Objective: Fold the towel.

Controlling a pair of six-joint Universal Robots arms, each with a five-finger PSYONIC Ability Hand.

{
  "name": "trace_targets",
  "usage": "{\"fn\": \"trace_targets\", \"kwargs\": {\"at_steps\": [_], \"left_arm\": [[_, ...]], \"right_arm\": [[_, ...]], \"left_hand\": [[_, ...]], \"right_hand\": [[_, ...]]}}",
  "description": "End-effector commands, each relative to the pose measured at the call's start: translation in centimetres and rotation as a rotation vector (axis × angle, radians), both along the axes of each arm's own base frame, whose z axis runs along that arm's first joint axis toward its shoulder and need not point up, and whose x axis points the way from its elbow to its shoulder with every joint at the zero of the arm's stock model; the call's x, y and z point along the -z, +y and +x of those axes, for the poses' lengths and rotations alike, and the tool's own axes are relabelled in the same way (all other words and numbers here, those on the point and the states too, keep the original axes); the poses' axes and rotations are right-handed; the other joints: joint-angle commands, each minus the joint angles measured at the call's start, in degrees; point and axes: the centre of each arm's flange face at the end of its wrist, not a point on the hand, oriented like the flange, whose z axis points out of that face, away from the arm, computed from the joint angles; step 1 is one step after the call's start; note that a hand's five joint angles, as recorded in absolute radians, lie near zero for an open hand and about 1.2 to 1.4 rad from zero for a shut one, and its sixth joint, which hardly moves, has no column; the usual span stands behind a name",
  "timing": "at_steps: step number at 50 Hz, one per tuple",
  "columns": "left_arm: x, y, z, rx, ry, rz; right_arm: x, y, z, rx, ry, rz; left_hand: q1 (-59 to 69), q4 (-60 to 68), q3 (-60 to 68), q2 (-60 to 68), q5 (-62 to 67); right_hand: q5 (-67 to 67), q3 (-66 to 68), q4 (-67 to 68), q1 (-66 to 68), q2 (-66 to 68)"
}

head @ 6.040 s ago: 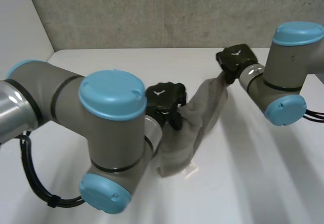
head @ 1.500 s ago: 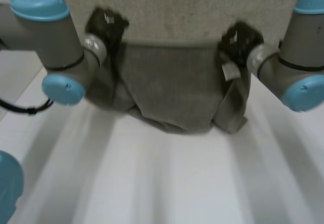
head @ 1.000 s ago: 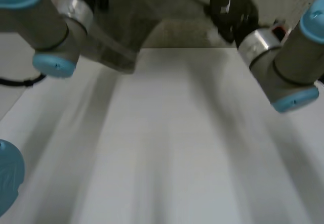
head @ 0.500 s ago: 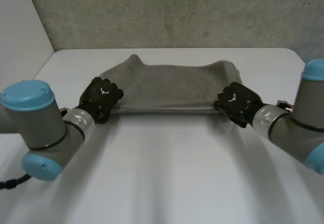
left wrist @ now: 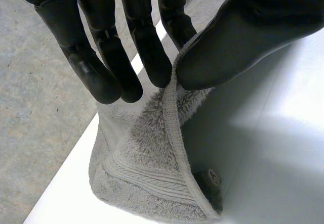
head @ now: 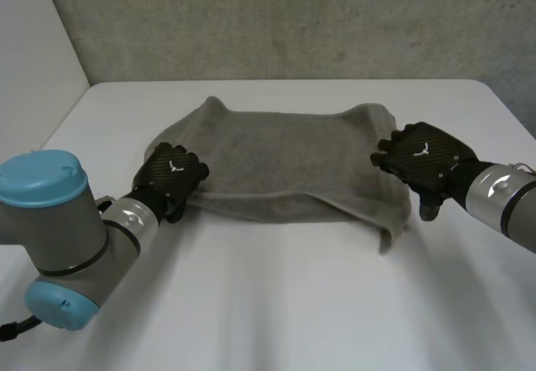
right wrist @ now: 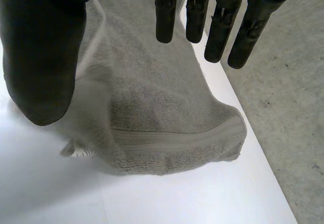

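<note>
1. Spread over the 12 o'clock half of the white tabletop (head: 268, 304): a grey towel (head: 285, 149), long from 9 to 3 o'clock, rumpled rather than flat.
2. Along its 6 o'clock edge, a raised ridge of cloth. At its 4 o'clock corner, a bunched, drooping end resting on the tabletop.
3. At the towel's 8 o'clock corner: the left hand (head: 170, 177), back up, reaching in from the left arm (head: 59, 237) at 8 o'clock of the tabletop.
4. Closed in a pinch there, seen from the left wrist: towel hem (left wrist: 169, 113) caught between the thumb and the fingers (left wrist: 126, 57), with the rest of the corner hanging in folds down to the tabletop.
5. At the towel's 3 o'clock edge: the right hand (head: 427, 157), fingers pointing toward 9 o'clock. Whether touching the cloth or just beside it, cannot tell from the head view.
6. Spread wide and holding nothing, seen from the right wrist: fingers (right wrist: 202, 16) straight, thumb well apart from them, and the towel's hemmed corner (right wrist: 162, 138) lying loose on the tabletop below the palm.
7. Beyond the tabletop at 12 o'clock: a grey concrete wall (head: 276, 19).
</note>
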Motion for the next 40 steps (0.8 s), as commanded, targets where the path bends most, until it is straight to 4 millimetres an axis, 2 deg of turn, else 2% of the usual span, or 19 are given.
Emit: {"fn": "trace_targets", "kwargs": {"at_steps": [1,7,10,12,13,15,22,30,40], "left_arm": [[-0.2,-0.1,0.1,-0.012,0.029,0.015],[-0.3,0.2,0.1,-0.008,0.032,0.013],[-0.3,0.3,0.1,-0.008,0.031,0.016],[-0.2,0.3,0.1,-0.008,0.031,0.018],[-0.2,0.3,0.1,-0.008,0.031,0.018],[-0.2,0.3,0.1,-0.010,0.031,0.018],[-0.3,0.0,0.3,-0.017,0.031,0.016],[-0.2,0.1,0.4,-0.017,0.031,0.018],[-0.1,0.1,0.5,-0.022,0.032,0.026]], "right_arm": [[-2.4,1.5,-0.2,0.136,-0.285,0.136],[-1.9,1.2,-0.4,0.279,-0.439,0.261],[-1.4,1.4,0.1,0.288,-0.444,0.276],[0.4,2.3,2.0,0.266,-0.415,0.295],[0.4,2.3,2.0,0.266,-0.415,0.295],[1.8,3.3,3.3,0.265,-0.386,0.302],[4.3,3.8,2.8,0.324,-0.307,0.287],[8.0,2.5,3.2,0.339,-0.288,0.254],[8.7,0.8,2.8,0.397,-0.250,0.154]], "left_hand": [[-4.20,-7.61,-8.85,-7.17,-17.27],[-4.20,-7.61,-8.85,-7.17,-17.27],[-4.20,-7.61,-8.85,-7.17,-17.27],[-4.20,-7.61,-8.85,-7.17,-17.27],[-4.20,-7.61,-8.85,-7.17,-17.27],[-4.20,-7.61,-8.85,-7.17,-17.27],[-4.20,-7.61,-8.85,-7.17,-17.27],[-4.20,-7.61,-8.85,-7.17,-17.27],[-4.20,-7.61,-8.85,-7.17,-17.27]], "right_hand": [[-1.48,-4.49,-3.69,-4.43,-5.27],[-0.81,-3.81,-3.02,-3.76,-4.60],[-0.81,-3.81,-3.02,-3.75,-4.60],[-0.98,-3.98,-3.18,-3.92,-4.77],[-0.98,-3.98,-3.18,-3.92,-4.77],[-1.48,-4.48,-3.69,-4.42,-5.27],[-1.65,-4.65,-3.86,-4.59,-5.44],[-0.64,-3.65,-2.85,-3.59,-4.44],[2.55,-0.45,0.34,-0.39,-1.24]]}}
